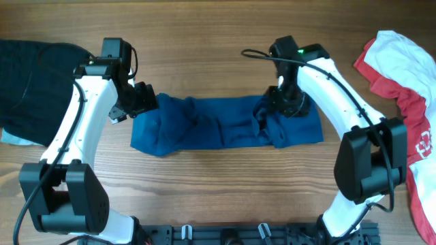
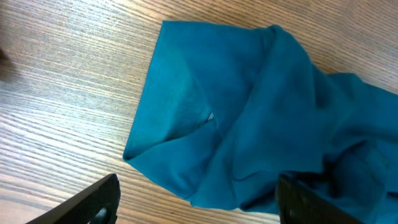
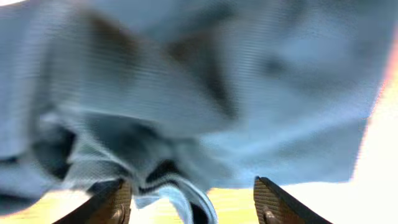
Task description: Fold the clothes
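A blue garment (image 1: pixel 218 126) lies crumpled in a long band across the middle of the wooden table. My left gripper (image 1: pixel 144 101) is at its left end, open, with the cloth's corner (image 2: pixel 205 124) just ahead of the jaws (image 2: pixel 196 202). My right gripper (image 1: pixel 286 103) hovers over the garment's right part, open, with bunched folds (image 3: pixel 186 112) close under it and a fold hanging between the fingers (image 3: pixel 189 202), not clamped.
A black garment (image 1: pixel 30 82) lies at the far left edge. A white and red garment (image 1: pixel 409 88) lies at the right edge. The rail of the arm bases (image 1: pixel 225 235) runs along the table's front.
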Robot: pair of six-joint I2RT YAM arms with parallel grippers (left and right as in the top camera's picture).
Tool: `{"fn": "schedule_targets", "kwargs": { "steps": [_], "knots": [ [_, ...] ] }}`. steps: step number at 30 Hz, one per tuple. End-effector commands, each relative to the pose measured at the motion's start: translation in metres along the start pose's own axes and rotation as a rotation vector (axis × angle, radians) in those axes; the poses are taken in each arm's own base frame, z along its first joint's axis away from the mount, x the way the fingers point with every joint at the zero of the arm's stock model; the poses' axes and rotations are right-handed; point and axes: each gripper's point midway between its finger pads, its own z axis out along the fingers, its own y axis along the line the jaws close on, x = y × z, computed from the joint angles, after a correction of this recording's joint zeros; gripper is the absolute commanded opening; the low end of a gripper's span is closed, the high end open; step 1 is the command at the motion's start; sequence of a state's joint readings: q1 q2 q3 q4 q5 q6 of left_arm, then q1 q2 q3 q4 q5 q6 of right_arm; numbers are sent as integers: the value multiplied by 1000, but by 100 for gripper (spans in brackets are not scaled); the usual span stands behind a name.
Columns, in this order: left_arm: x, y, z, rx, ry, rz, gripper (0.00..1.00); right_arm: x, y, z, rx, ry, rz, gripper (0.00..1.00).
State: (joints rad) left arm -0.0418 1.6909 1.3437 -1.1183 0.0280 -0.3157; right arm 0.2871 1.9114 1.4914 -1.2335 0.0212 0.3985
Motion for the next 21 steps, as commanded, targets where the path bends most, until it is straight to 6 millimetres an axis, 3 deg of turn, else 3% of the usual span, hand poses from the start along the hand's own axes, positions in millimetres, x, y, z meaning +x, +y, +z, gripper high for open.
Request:
{"fn": "schedule_targets", "kwargs": {
  "steps": [1,11,21],
  "knots": [
    [0,-1,-3,12,-5,5,80,-10,-24,-2,115,-56,111,60],
    [0,-1,-3,11,-6,5,80,-35,-7,-3,40,-150,64,55],
    [0,0,-3,11,-5,6,80,-77,73,20,-343,-211,-24,54]
  ]
}}
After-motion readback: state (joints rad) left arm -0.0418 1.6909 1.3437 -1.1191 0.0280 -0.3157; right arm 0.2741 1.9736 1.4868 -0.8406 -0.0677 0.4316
